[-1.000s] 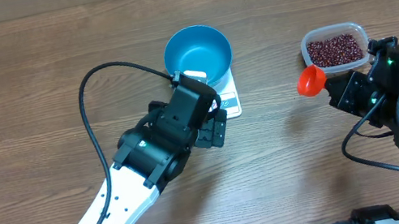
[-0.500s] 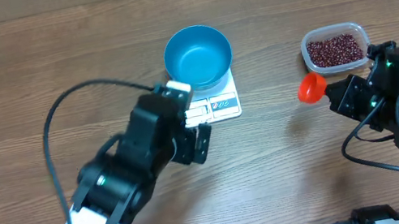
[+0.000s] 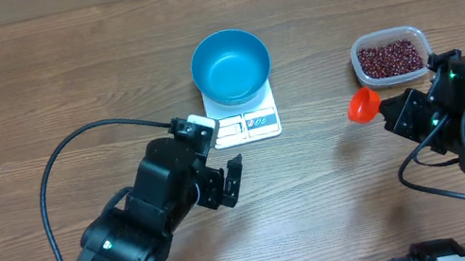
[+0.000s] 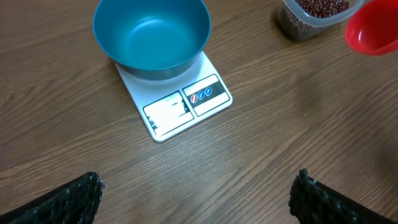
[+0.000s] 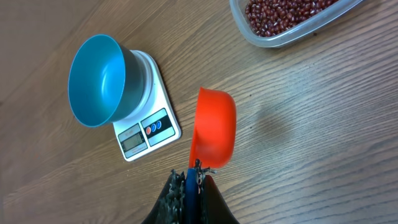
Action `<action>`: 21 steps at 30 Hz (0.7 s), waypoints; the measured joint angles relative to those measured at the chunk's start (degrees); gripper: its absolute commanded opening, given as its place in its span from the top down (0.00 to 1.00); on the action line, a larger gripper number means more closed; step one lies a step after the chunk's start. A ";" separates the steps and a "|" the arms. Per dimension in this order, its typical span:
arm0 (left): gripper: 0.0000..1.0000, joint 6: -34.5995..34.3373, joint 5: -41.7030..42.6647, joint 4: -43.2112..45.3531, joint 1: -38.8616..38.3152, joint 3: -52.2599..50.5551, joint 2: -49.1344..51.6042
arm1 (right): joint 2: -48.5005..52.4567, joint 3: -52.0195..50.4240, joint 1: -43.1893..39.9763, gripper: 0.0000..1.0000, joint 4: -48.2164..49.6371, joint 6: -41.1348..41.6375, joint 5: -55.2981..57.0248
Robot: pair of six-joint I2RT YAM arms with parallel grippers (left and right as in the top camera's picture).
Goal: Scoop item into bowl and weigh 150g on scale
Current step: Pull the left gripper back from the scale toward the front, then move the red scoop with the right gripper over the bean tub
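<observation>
While your left fingers stand spread wide and empty, your right fingers pinch the red scoop, seemingly by its handle.

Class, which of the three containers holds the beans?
The clear plastic tub, at the far right; the blue bowl and red scoop are empty.
</observation>
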 measured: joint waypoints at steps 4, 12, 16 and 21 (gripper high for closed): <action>0.00 0.00 0.00 -0.02 0.00 0.00 1.68 | 0.00 0.00 0.00 0.96 -0.22 0.00 0.00; 0.01 0.00 0.22 -0.42 0.00 0.00 6.16 | 0.00 0.00 -0.02 0.96 -2.10 -0.15 0.00; 0.00 0.00 0.90 -0.61 0.00 -0.07 7.82 | 0.00 0.00 0.00 0.96 -2.60 -1.97 0.00; 0.01 0.00 1.92 0.90 0.00 -0.09 7.91 | 0.66 0.00 0.00 0.96 -3.06 -4.50 0.17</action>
